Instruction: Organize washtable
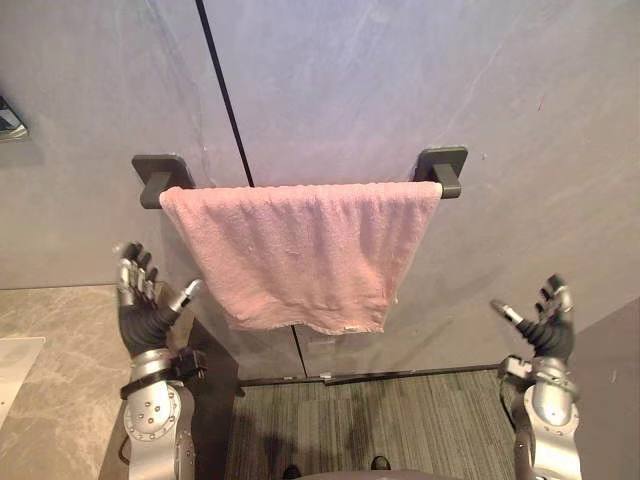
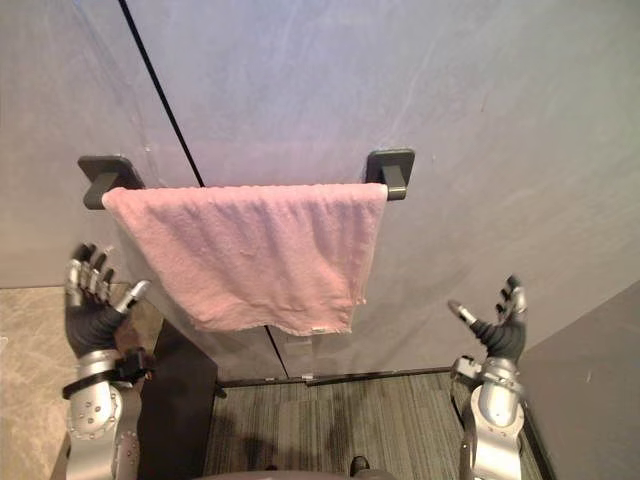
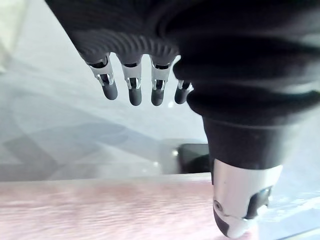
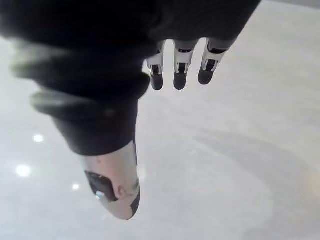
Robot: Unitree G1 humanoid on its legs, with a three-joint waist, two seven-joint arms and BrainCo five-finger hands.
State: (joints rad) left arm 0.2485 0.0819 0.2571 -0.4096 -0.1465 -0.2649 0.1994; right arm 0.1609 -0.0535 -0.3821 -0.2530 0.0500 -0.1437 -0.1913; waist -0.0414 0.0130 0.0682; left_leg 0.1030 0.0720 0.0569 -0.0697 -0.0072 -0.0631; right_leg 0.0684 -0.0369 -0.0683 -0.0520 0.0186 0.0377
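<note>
A pink towel (image 1: 300,250) hangs draped over a wall rail held by two dark brackets (image 1: 440,170), its lower edge slanting down to the right. My left hand (image 1: 140,300) is raised open just left of the towel's lower left part, fingers straight, holding nothing. In the left wrist view the pink towel (image 3: 110,205) shows past the thumb (image 3: 242,200). My right hand (image 1: 545,325) is raised open well to the right of the towel, palm facing inward and empty.
The grey wall (image 1: 400,80) stands straight ahead with a dark vertical seam (image 1: 225,90). A marble counter (image 1: 50,380) lies at lower left. Grey striped floor (image 1: 400,420) lies below the towel.
</note>
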